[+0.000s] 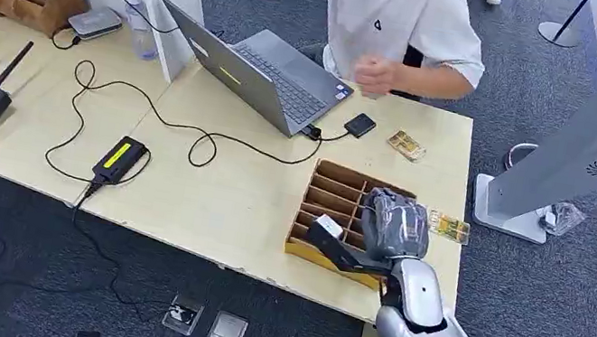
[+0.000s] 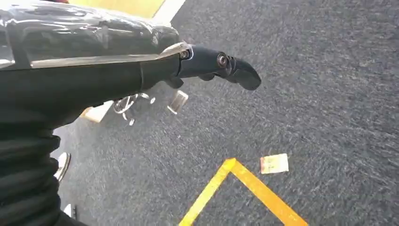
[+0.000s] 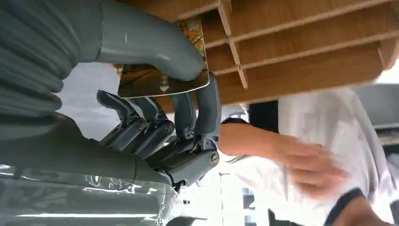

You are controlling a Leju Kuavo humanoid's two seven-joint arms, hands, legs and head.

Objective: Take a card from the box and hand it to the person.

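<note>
- The right hand (image 3: 160, 117), grey with a thick smooth thumb and darker jointed fingers, pinched a flat glossy card (image 3: 162, 80) between thumb and fingers.
- The card sat right at the slotted wooden box (image 3: 301, 52), just above the hand's fingers in the head view.
- The plastic-wrapped left hand (image 2: 207, 66) hung over coarse dark carpet (image 2: 320, 94), fingers extended, holding nothing.
- A person (image 1: 394, 11) in a pale shirt sat beyond the plywood tabletop (image 1: 226, 193).

card (image 3: 162, 80): dark, glossy | lifted above slotted wooden box (image 1: 335, 200)
</note>
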